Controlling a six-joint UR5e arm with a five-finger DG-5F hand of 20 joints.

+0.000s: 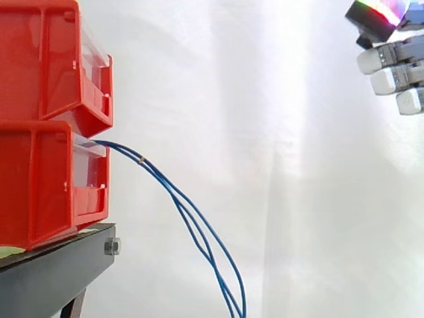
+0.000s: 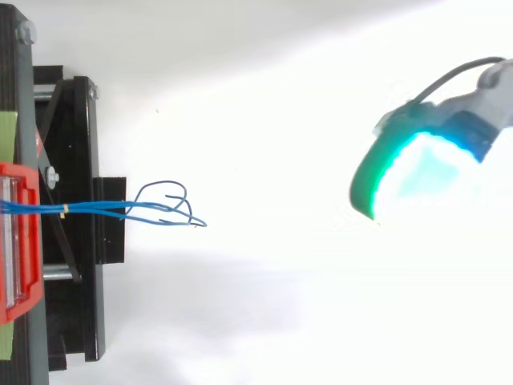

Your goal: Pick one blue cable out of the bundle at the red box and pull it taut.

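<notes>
Before the white curtain, the blue cables (image 1: pixel 142 159) droop slack from the front edge of the lower red bin (image 1: pixel 46 185), past the black stand (image 1: pixel 53 275). The hand (image 1: pixel 391 73) hovers well apart, fingers relaxed and holding nothing. Picking and pulling both remain.

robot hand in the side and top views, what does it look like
The robot hand has blocky grey metal fingers ending in squarish white pads, below a dark block edged with a green, red and magenta glow. From above it is a rounded shape glowing cyan-white with a green rim, on a grey-blue body.
</notes>
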